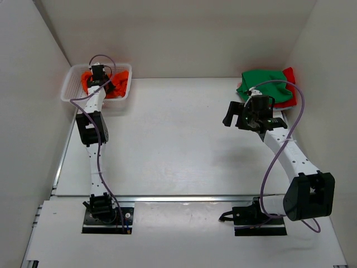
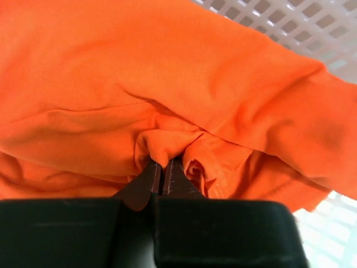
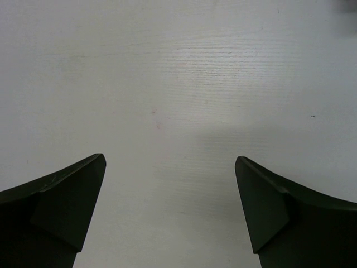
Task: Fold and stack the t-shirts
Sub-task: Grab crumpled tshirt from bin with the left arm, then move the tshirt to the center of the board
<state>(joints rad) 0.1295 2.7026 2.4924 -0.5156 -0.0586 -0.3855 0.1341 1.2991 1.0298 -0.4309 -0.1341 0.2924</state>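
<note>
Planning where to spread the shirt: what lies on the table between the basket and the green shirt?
Nothing; top view shows bare table between the white basket and the green shirt.

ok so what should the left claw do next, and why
Probably lift the left claw straight up: its jaws are closed on a pinched fold of the orange t-shirt, which lies bunched in the white basket. Raising it should draw the shirt clear so it can go to the table, where the right claw hangs open.
</note>
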